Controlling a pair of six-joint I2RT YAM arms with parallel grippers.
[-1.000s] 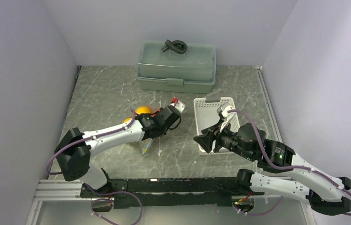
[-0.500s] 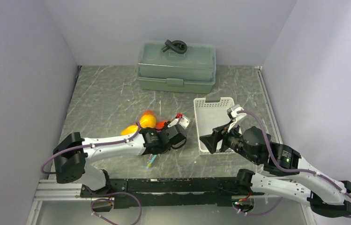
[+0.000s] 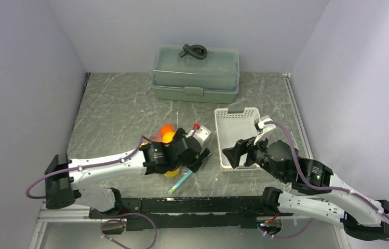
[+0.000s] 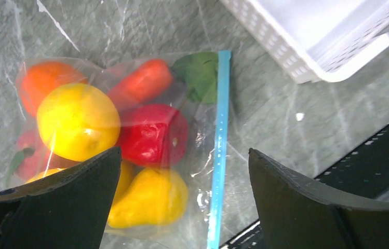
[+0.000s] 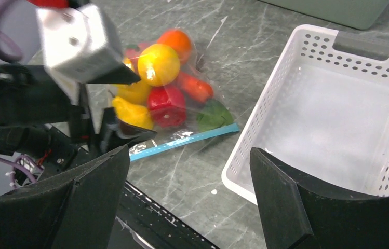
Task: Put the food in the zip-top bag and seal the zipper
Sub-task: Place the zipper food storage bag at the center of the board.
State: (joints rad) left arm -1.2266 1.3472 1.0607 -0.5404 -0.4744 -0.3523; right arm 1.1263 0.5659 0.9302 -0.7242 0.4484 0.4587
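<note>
Soft, slick zip-top bag (image 4: 198, 136), lumpy with food (image 4: 78, 122), probably sags if lifted. Best hold looks the stiffer zipper (image 4: 220, 140) edge. Both left gripper (image 4: 183, 155) and right gripper (image 5: 189, 152) gape, empty.

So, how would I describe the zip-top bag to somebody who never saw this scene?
Find the white lattice basket in front of the grey-green box. Just left of it lies the zip-top bag. It alone is clear soft plastic, with a teal-blue strip along its mouth and colourful toy food inside.

The food (image 4: 78, 122) lies in the zip-top bag (image 4: 202, 155) on the table (image 3: 119, 109); the basket (image 3: 236, 127) sits at its three o'clock, the box (image 3: 195, 78) at twelve.
</note>
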